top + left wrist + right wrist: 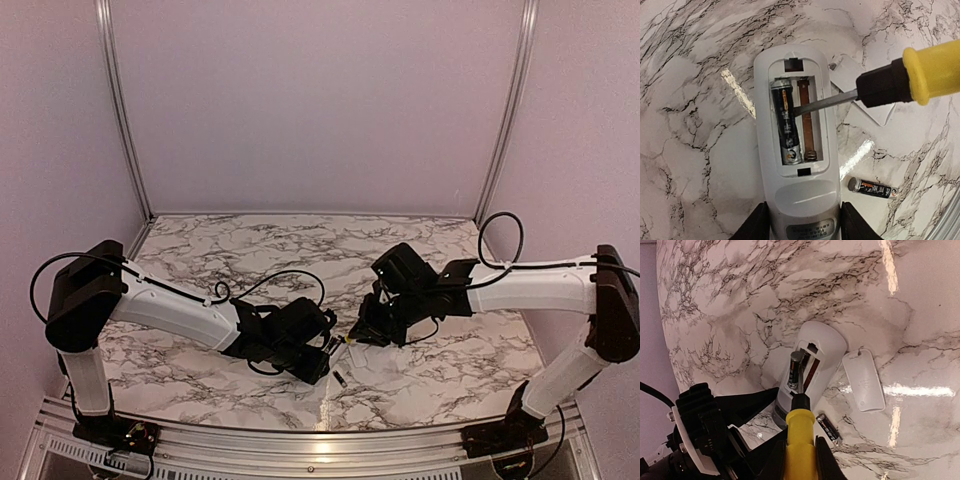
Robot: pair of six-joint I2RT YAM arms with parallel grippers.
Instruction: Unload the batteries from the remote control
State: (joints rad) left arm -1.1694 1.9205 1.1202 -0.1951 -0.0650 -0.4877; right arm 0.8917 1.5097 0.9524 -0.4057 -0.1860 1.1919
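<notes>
The remote control [800, 197] lies flat on the marble table [690, 150], near the front edge, between the two arms. Its back faces up and its little box for batteries is uncovered.

One slot holds a battery [786, 125]. The slot beside it is empty, and only a brown metal strip and a spring show there. The other battery [873, 188] lies loose on the table, just beside the remote. The flat white cover [864, 380] lies on the table on that same side too.

The left gripper [805, 227] squeezes the near end of the remote from both sides. The right gripper [800, 460] is clamped tight on the yellow handle of the screwdriver [920, 75]. The thin metal tip touches the side of the battery in the box.

I think the tip may slip off the round battery and poke the strip or the spring. If it pushes too hard, the battery may pop out fast and roll away. A hard push may also twist the remote out of the left gripper's hold. The loose battery may get bumped and roll toward the edge.
</notes>
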